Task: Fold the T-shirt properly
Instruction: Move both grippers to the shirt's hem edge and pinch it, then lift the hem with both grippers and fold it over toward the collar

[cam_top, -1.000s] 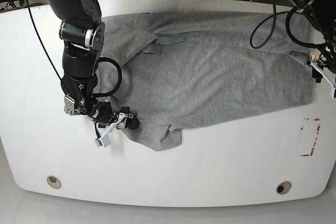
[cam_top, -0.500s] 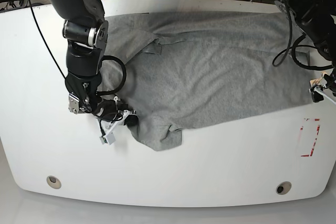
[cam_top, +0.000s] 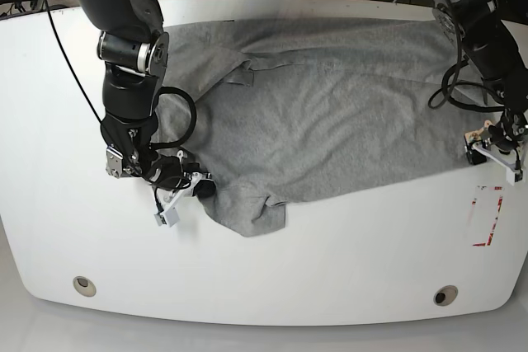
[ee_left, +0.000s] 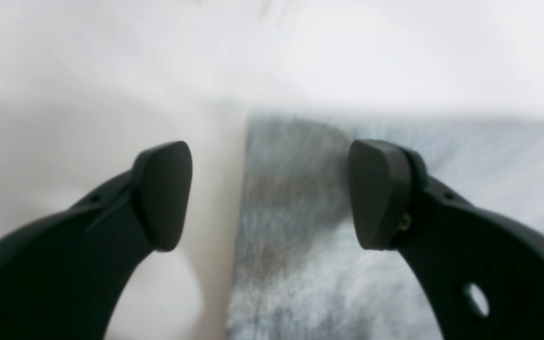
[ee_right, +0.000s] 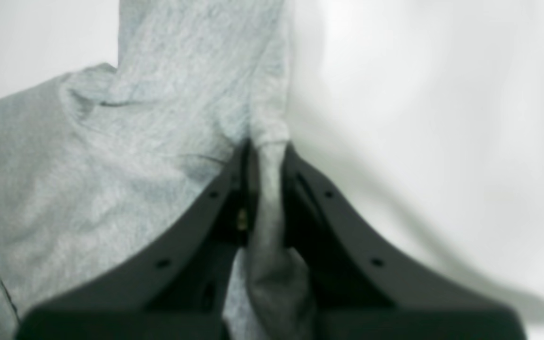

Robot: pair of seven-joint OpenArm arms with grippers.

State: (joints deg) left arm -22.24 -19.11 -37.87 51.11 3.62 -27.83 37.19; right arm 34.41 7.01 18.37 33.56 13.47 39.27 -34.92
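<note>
The light grey T-shirt [cam_top: 330, 113] lies spread and wrinkled across the white table [cam_top: 330, 269]. My right gripper [cam_top: 202, 188], on the left of the base view, is shut on a pinched fold of the shirt's near edge. In the right wrist view a ridge of T-shirt [ee_right: 158, 141] cloth runs up between the closed fingers of the right gripper [ee_right: 266, 158]. At the shirt's right corner my left gripper [cam_top: 487, 149] hangs low. The left wrist view shows this left gripper [ee_left: 270, 193] open, straddling the straight edge of the T-shirt [ee_left: 310, 264], one finger over cloth and one over bare table [ee_left: 88, 85].
A red-outlined rectangle [cam_top: 487, 216] is marked on the table near the right edge. Two round holes [cam_top: 83, 284] [cam_top: 445, 294] sit along the front edge. Black cables [cam_top: 177, 117] loop from the arm over the shirt, and more cables lie behind the table.
My right gripper has shut on the shirt's near edge. My left arm has swung down and inward to the shirt's right corner, its jaws opening wider.
</note>
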